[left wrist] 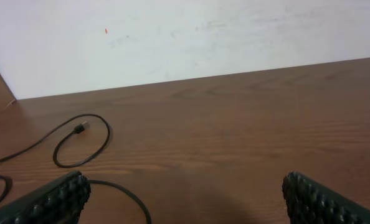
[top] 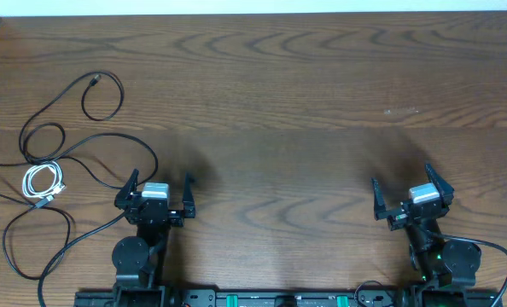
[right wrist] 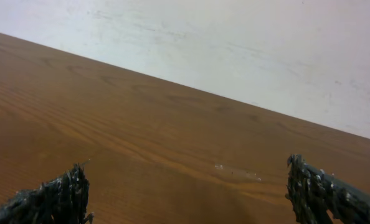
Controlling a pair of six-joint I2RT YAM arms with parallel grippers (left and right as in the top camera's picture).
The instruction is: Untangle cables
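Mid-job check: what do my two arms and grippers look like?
Both arms are black, with a pale silver block at each wrist. The left gripper and right gripper each have two tapered black fingers with bumpy pads. A black cable trails from the right base.

One table (top: 279,102) is carrying one white cord (top: 43,182) and some black cords (top: 94,80) (overlapping, number unclear), with two grippers: left gripper (top: 161,176), right gripper (top: 402,176).

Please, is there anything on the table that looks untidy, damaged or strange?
Only the left side looks untidy: the black cables sprawl in crossing loops, with the coiled white cord lying among them. A few pale specks mark the table at the far right. Nothing looks spilled or broken.
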